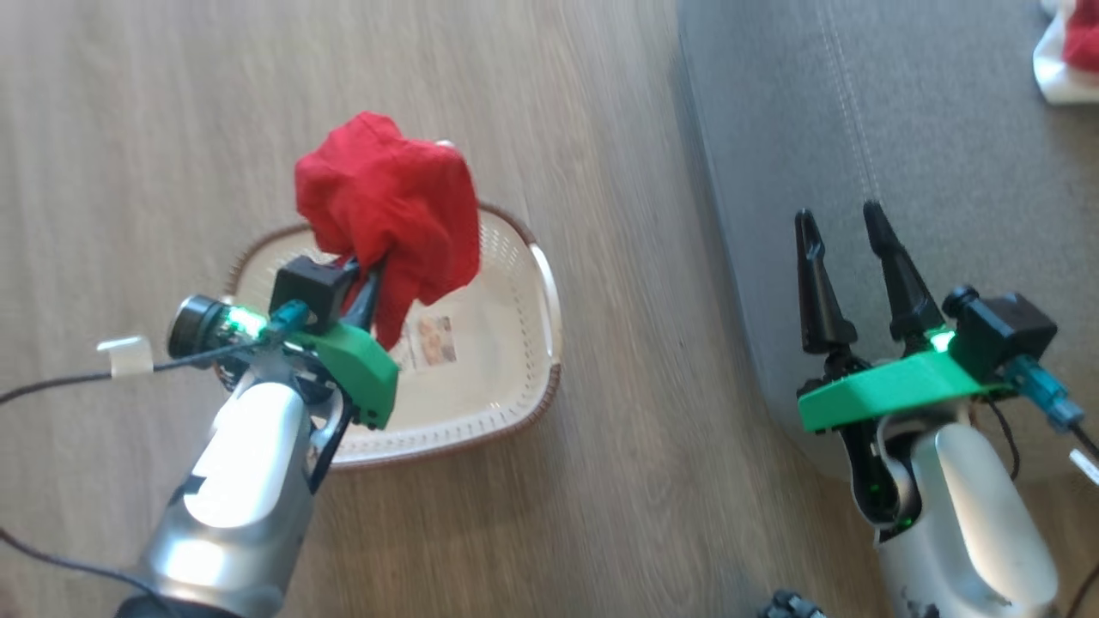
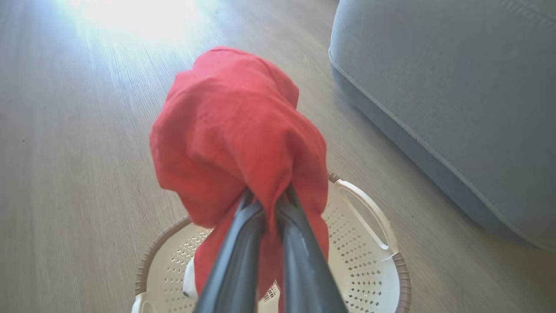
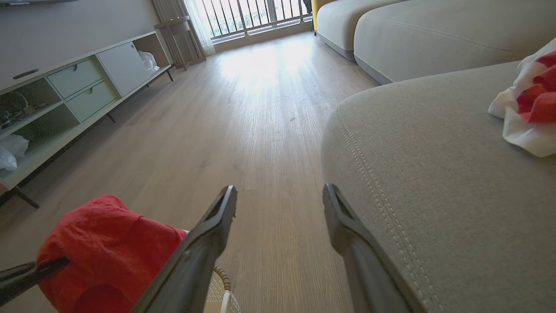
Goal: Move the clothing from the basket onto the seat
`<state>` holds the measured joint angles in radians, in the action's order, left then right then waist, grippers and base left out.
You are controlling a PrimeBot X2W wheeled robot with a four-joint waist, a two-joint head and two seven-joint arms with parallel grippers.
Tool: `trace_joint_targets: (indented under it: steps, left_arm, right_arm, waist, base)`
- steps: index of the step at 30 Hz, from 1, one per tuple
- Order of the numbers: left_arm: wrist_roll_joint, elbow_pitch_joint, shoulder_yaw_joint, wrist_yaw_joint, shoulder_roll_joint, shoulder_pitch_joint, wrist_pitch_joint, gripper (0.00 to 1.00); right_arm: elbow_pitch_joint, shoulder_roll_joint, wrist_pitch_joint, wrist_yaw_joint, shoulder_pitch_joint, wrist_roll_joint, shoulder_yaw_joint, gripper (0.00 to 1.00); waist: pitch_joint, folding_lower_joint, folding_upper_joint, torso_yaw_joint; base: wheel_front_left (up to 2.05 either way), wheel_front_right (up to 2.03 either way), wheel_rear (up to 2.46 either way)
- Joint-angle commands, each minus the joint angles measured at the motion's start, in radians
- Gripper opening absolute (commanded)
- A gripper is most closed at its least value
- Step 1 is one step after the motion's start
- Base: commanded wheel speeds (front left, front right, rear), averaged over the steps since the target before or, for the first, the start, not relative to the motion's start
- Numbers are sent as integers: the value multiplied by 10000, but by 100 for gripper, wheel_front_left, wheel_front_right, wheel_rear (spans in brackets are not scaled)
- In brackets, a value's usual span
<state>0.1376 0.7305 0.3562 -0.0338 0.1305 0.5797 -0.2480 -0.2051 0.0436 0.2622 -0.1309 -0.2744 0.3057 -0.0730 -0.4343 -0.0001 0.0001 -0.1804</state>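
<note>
Two tools are seen. The left tool [image 1: 371, 279] is clenched on one red garment [image 1: 386, 197], which is bunched over the fingertips, its length run along the fingers and a tail hung toward the single basket [image 1: 506, 378] beneath. The right tool [image 1: 840, 215] is held spread and empty over the one grey seat [image 1: 927, 129]; a second garment [image 1: 1069, 51] is seen beyond it on that seat

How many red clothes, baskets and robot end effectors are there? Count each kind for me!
Red clothes: 2, the held garment and the garment on the sofa seat
Basket: 1
End effectors: 2, the left end effector shut on the held garment, the right end effector open
Total: 5
</note>
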Motion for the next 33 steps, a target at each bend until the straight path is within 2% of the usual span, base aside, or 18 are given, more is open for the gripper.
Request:
trace_joint_targets:
  steps: [1,12,23,33]
  left_arm:
    - [-80,-551,-367,-67,115,-176,-136,0]
    - [-343,-3311,-1100,-224,-365,-1297,-137,0]
    - [-446,-6294,-1950,-285,-693,-1871,-137,0]
    - [-433,-8295,-1747,-358,-793,-2233,-137,0]
  right_arm:
    - [212,66,-4,2,184,-76,-194,100]
    - [-91,66,-4,2,584,-104,-158,100]
    - [-294,66,-4,2,868,7,-379,100]
    - [-397,66,-4,2,1199,36,-442,100]
  waist:
    - [699,1,-1,478]
    - [1932,1,-1,1066]
    - [2768,1,-1,1181]
    - [3266,1,-1,1282]
  base:
    - [0,0,0]
    - [0,0,0]
    - [0,0,0]
    - [0,0,0]
